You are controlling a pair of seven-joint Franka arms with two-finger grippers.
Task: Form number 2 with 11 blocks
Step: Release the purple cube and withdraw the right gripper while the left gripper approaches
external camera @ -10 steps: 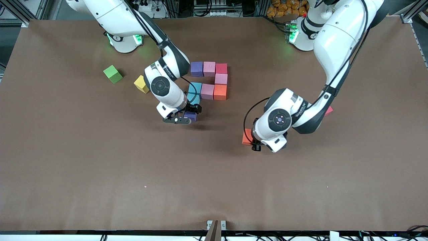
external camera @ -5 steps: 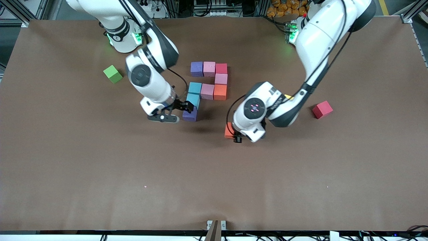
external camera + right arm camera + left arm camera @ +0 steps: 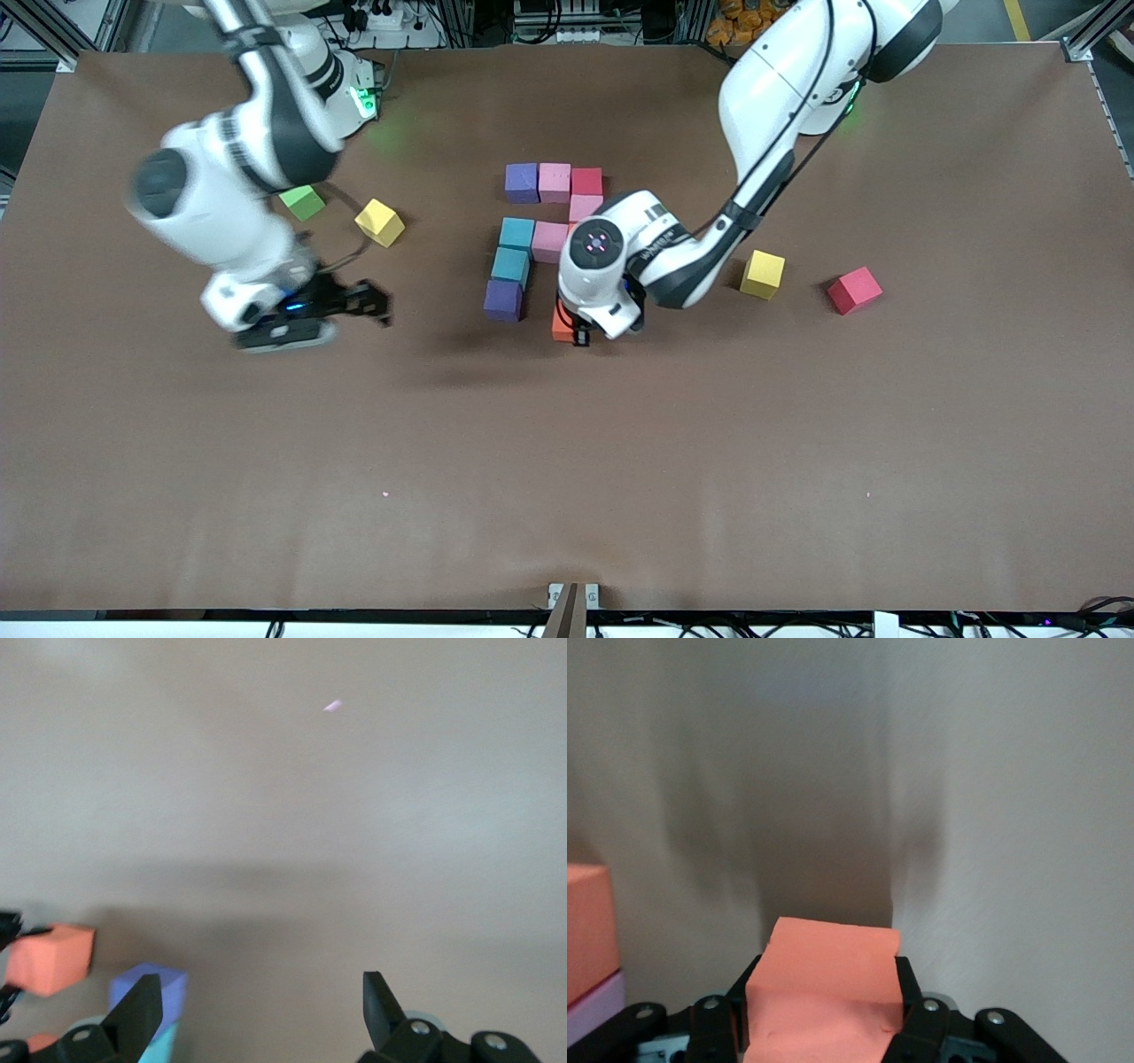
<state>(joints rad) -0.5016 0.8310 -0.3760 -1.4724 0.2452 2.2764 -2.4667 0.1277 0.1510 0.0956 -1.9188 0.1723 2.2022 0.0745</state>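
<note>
Left gripper point(image 3: 574, 335) sits low at centre frame, jaws clamped on an orange block point(image 3: 824, 988), just over the counter point(image 3: 567, 461). The purple block point(image 3: 503, 299) ending the figure's down-stroke lies to its left in the frame, level with it, so the bottom row looks set to run from there. The rest of the blocks point(image 3: 554, 213) sit just above. Right gripper point(image 3: 341, 301), mid-left of frame, jaws wide apart and empty, is over bare counter.

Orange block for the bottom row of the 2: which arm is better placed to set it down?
Left. Its pincer already grips the orange block just beside the purple block. The right pincer is open and empty, off toward the right arm's end.
</note>
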